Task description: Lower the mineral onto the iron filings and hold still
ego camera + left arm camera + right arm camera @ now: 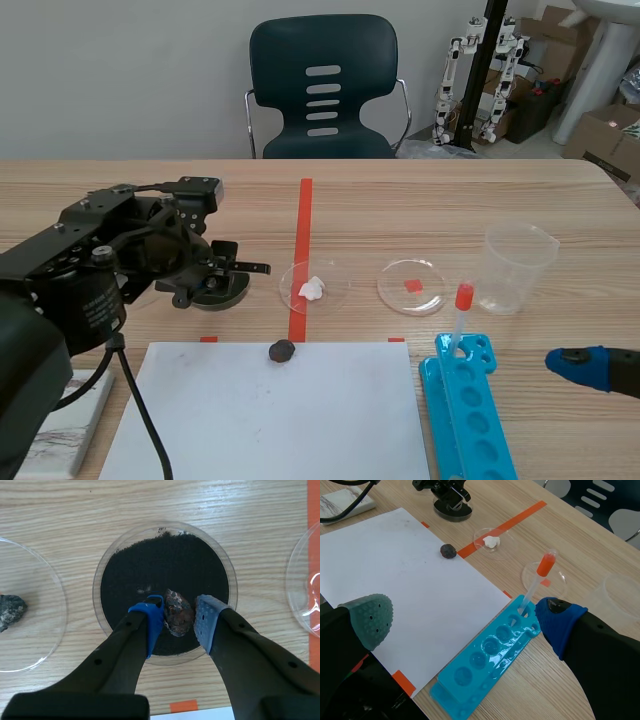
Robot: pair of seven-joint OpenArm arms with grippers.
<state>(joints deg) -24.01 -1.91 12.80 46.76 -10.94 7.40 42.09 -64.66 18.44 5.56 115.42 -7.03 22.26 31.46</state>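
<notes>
Wooden surface [450, 200] carries the work: the left hand [180, 626] pinches the mineral [177, 611], pointing steeply down over the iron filings [160, 570] in their clear dish [98, 587], low enough, I judge, for particles to cling. Right hand [465, 617] gapes wide, idle beside the blue tray [490, 655].

Four clear dishes [96, 597], three dark stones [282, 351], one cup [520, 268], one dropper [460, 320], one tray [470, 420].

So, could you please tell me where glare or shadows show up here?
Right wrist view: white highlights on the glossy blue plastic well tray. Left wrist view: the black iron filings in the round clear dish look matte, no glare. Scene view: the white paper sheet is evenly lit, without hard shadows.
</notes>
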